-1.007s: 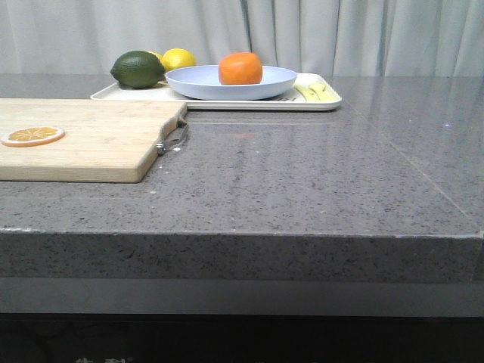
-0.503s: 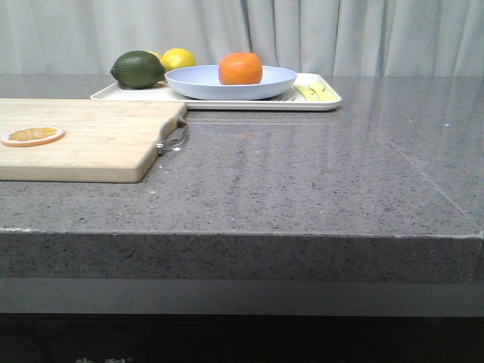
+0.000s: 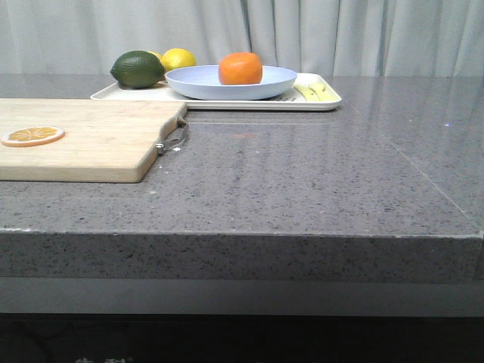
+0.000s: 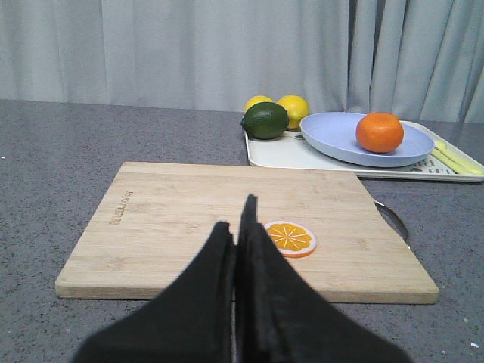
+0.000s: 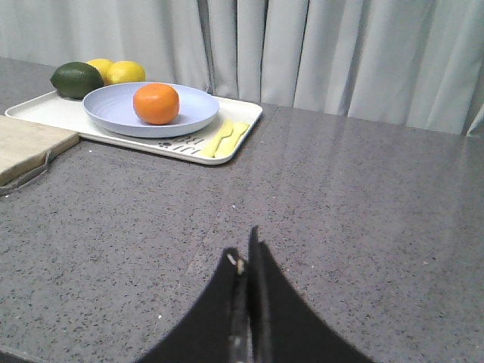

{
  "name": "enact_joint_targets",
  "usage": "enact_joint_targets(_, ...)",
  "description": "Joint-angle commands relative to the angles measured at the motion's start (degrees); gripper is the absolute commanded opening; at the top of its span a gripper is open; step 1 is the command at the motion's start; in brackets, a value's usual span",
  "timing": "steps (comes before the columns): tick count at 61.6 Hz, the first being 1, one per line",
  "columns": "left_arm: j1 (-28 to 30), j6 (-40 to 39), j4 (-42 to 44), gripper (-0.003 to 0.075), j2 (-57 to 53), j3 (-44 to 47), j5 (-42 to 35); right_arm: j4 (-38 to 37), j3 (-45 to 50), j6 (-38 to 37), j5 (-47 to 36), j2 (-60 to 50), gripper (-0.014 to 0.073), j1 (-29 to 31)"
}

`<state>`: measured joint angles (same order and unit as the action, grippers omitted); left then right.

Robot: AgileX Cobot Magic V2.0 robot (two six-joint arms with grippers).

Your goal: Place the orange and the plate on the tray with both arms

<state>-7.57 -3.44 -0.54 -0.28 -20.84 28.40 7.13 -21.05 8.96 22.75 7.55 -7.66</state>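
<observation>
Change since earlier frames: nothing had moved in the front view; all items lay where they were a second before.
Orange (image 3: 240, 68): sat inside the plate, upper centre of the front view.
Plate (image 3: 231, 82): pale blue, rested on the tray, overlapping its middle.
Tray (image 3: 327, 99): cream, at the far side of the grey countertop (image 3: 302, 181), upper centre of the frame.
Other tray contents: a dark green avocado (image 3: 138, 69) and yellow lemon (image 3: 178, 58) at the left end; pale yellow utensils (image 3: 314, 91) at the right end.
Cutting board (image 3: 91, 140): wooden, left of frame, carrying an orange slice (image 3: 32, 136) near its middle.
Left gripper (image 4: 237, 227): fingers pressed together, holding nothing, above the board and just beside the slice.
Right gripper (image 5: 247, 257): fingers closed together, empty, over bare countertop, well apart from the tray.
</observation>
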Motion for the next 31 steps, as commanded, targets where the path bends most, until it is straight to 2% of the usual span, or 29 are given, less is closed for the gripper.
enact_joint_targets(1, 0.1, -0.5, -0.3, -0.0017, -0.5, -0.8, -5.0, 0.4, -1.2, 0.5, -5.3, 0.6, -0.0066, 0.2)
enact_joint_targets(11, 0.3, -0.5, -0.4, -0.0017, -1.3, 3.7, -7.1, 0.4, -1.2, 0.5, -5.3, 0.6, -0.0066, 0.2)
enact_joint_targets(31, 4.2, -0.5, -2.7, -0.0017, -1.3, 17.2, -21.5, 0.4, -1.2, 0.5, -5.3, 0.6, -0.0066, 0.2)
